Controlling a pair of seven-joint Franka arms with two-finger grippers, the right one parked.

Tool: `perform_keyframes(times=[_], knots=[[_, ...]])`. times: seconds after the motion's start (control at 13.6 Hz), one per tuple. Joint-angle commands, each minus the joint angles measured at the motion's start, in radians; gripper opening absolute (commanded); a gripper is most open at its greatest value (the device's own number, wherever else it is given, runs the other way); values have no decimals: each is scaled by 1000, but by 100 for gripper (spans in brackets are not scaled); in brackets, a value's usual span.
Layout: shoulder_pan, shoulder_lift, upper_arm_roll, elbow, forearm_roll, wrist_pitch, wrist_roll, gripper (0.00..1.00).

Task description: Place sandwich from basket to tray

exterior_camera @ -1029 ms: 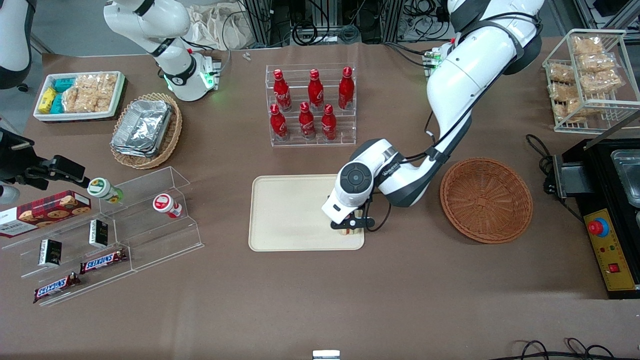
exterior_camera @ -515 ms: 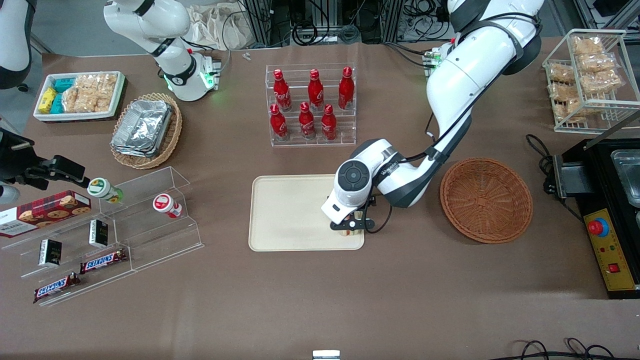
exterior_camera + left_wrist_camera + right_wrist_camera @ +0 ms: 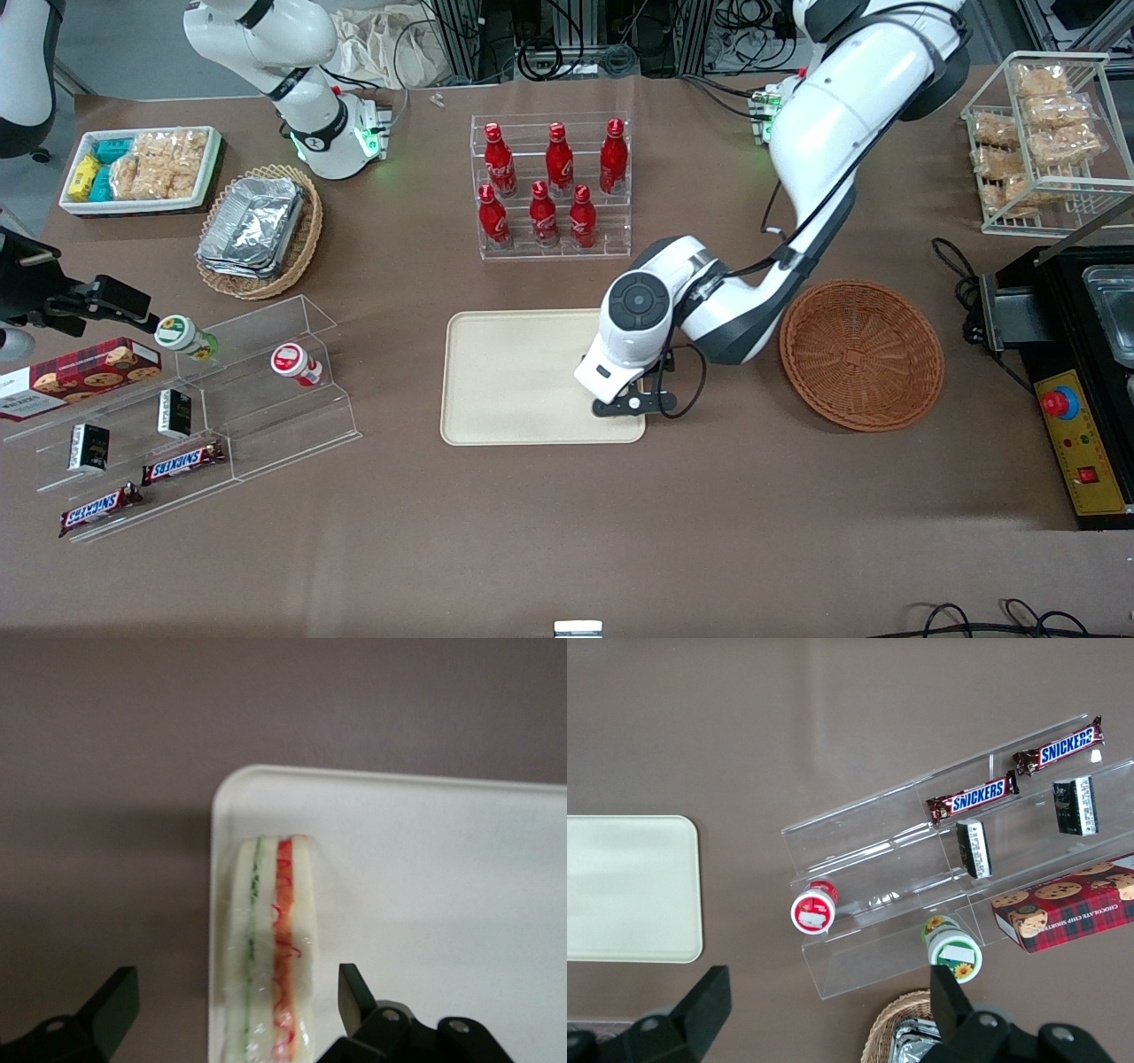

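The sandwich [image 3: 270,948], a white wedge with green and red filling lines, rests on its edge in a corner of the cream tray [image 3: 443,904]. My gripper [image 3: 232,1001] is open just above it, one black finger [image 3: 111,1005] off the tray's rim and the other finger [image 3: 354,997] over the tray, neither touching the bread. From the front, the gripper [image 3: 627,406] hangs over the tray's [image 3: 514,372] corner nearest the camera and the basket, and the hand hides the sandwich. The reddish-brown basket [image 3: 861,354] beside the tray holds nothing.
A rack of red bottles [image 3: 551,186] stands farther from the camera than the tray. A clear shelf with snacks [image 3: 195,399] and a tan basket of foil containers [image 3: 259,229] lie toward the parked arm's end. A wire rack [image 3: 1045,133] and a black machine [image 3: 1081,354] sit toward the working arm's end.
The hand has lifted a little and shifted slightly toward the basket. The sandwich, which showed between the fingers earlier in the front view, is now covered by the hand.
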Motion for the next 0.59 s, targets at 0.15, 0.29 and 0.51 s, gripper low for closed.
perform_keyframes(times=[0.15, 0.29, 0.51], knots=[[69, -194, 1, -24, 3, -155, -19, 100], [107, -241, -4, -27, 1, -251, -10, 100], [192, -326, -16, -28, -92, -276, 86, 100]])
